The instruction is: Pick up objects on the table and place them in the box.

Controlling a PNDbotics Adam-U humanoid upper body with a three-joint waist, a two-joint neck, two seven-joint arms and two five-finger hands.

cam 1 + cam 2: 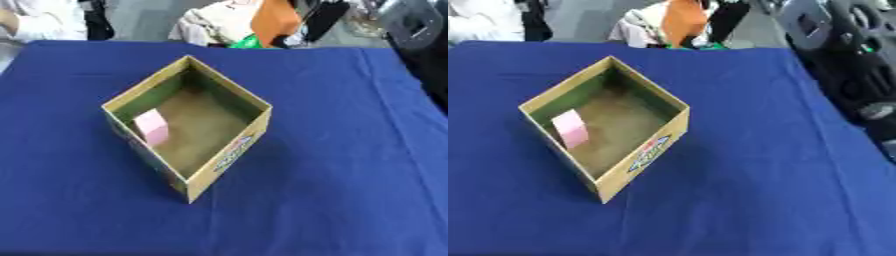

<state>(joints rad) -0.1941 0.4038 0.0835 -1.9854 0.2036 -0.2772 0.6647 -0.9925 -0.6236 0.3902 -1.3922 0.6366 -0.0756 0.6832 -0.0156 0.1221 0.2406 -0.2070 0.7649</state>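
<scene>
The box (pixel 229 150), an open cardboard carton, sat turned corner-on toward you near the middle of the blue tablecloth (pixel 350 175), with a printed label on its near right wall. Inside it, a small pink block (pixel 151 127) stood upright against the near left wall, resting on the brown floor of the box. No other loose thing lay on the cloth around the box. Your right arm (pixel 859 75) showed only as a dark, black-and-grey mass at the right edge of the right eye view, raised above the cloth's right border and well apart from the box; I could not make out that hand or tell how its fingers stood. Your left hand appeared in neither view.
</scene>
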